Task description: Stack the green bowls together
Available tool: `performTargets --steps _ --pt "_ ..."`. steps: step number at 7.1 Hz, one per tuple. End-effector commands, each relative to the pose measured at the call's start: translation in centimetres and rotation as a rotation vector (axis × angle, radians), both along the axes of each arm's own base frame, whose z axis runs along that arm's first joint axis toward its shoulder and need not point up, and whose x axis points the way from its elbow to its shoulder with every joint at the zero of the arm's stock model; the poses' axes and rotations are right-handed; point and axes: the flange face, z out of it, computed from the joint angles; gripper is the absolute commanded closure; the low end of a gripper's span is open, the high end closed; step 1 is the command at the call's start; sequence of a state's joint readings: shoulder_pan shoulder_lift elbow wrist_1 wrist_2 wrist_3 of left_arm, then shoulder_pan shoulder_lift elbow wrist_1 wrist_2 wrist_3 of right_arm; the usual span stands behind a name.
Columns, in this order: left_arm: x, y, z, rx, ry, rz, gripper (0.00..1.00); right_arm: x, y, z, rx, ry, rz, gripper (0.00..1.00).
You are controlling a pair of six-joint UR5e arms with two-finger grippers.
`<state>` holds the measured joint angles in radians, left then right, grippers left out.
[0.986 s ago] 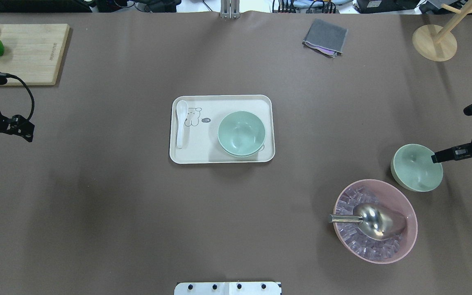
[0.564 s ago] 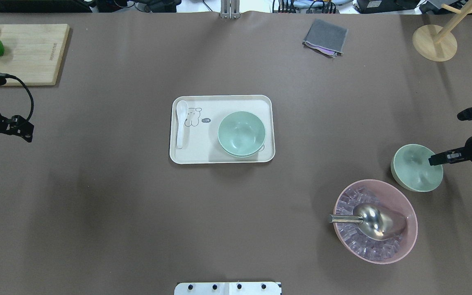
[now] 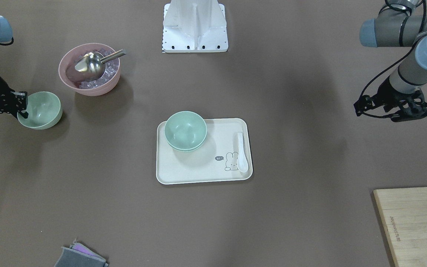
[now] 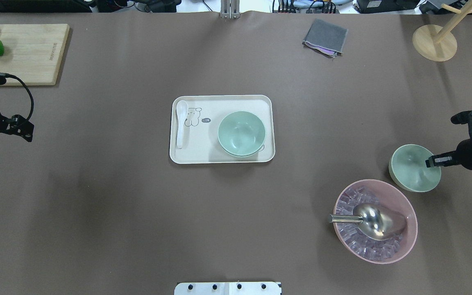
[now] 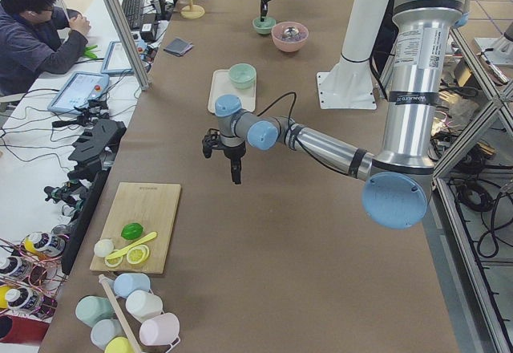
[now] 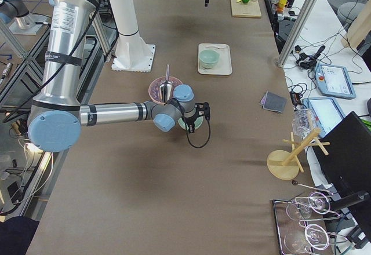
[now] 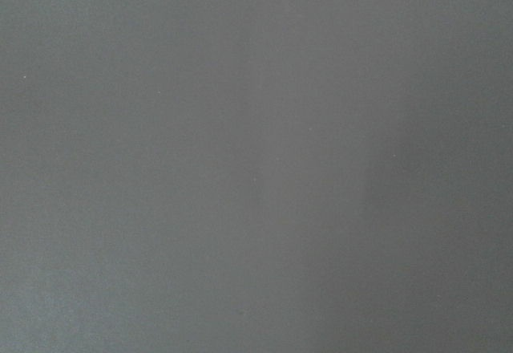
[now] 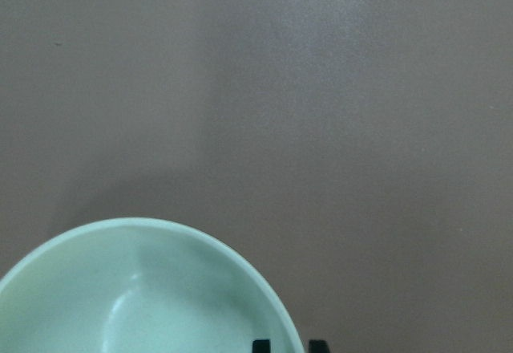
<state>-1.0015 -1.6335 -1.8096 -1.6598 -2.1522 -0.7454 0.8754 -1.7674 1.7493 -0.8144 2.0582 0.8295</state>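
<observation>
- right claw (image 4: 427,162) is at the bench's (image 4: 137,205) right end, closing on the near-side rim of the lone green bowl (image 4: 410,170)
- wrist view: one black fingertip (image 8: 260,346) sits inside the rim and the other outside, with the bowl wall between them
- front view shows that bowl standing on the bench
- nested green bowls (image 4: 241,133): two, one inside the other, on the right half of the cream tray (image 4: 203,143) mid-bench
- white spoon (image 4: 180,123) lies along the tray's left edge
- pink bowl (image 4: 402,200) with metal scoop (image 4: 377,221) is just beside the lone bowl, not touching
- left claw (image 5: 236,172) hangs above bare bench at the far left, pointing down; it's spread
</observation>
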Motion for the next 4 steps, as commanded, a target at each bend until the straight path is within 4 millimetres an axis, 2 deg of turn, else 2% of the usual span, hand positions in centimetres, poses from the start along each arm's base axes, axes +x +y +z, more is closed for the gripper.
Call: performTargets --steps 1,4 --pt "0.04 0.06 0.12 -0.003 -0.001 0.0 0.01 0.16 0.25 -0.04 0.001 -0.003 0.002 0.73" --pt "0.36 0.16 0.42 -0.006 -0.005 0.009 0.01 0.38 0.21 -0.38 0.007 -0.007 0.004 0.73"
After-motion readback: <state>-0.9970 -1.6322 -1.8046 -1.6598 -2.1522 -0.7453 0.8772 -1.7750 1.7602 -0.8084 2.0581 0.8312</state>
